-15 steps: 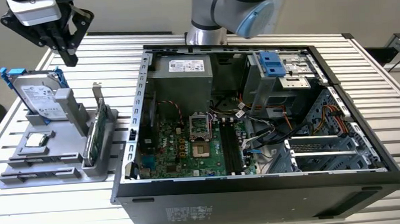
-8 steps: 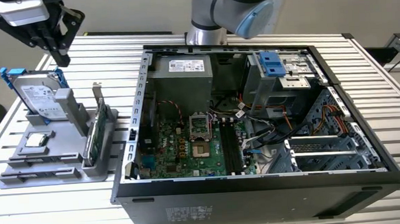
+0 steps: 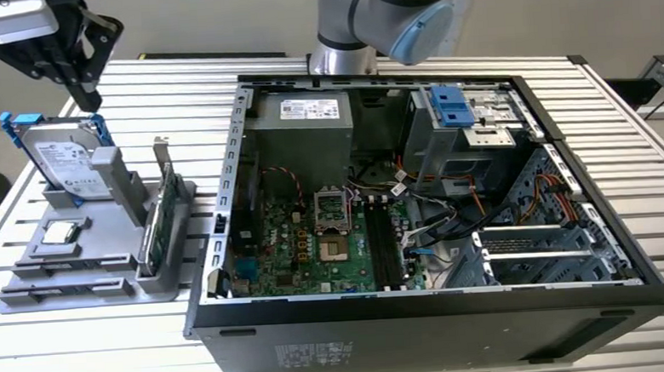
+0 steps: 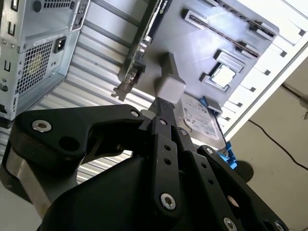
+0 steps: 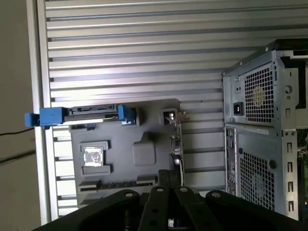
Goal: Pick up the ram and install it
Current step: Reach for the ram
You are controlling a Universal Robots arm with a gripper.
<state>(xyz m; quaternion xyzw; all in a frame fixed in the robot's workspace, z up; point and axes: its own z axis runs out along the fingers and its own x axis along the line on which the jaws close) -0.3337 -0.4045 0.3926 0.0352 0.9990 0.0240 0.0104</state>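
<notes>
Pincer [image 3: 86,98] clenched on nothing, up over hard drive [image 3: 69,161] standing in gray tray [image 3: 156,289], ram [image 4: 216,30] resting in tray slot, open computer case [image 3: 430,321] beside, slatted table [image 3: 91,356].

Your arm [image 3: 344,19] is a silver-grey tube with rounded pale blue caps [image 3: 424,29] at its joints. Your end effector [image 4: 163,108] is built of matte black linkage bars, pinned with round silver screws [image 4: 167,202], below a light grey housing [image 3: 14,19].
</notes>
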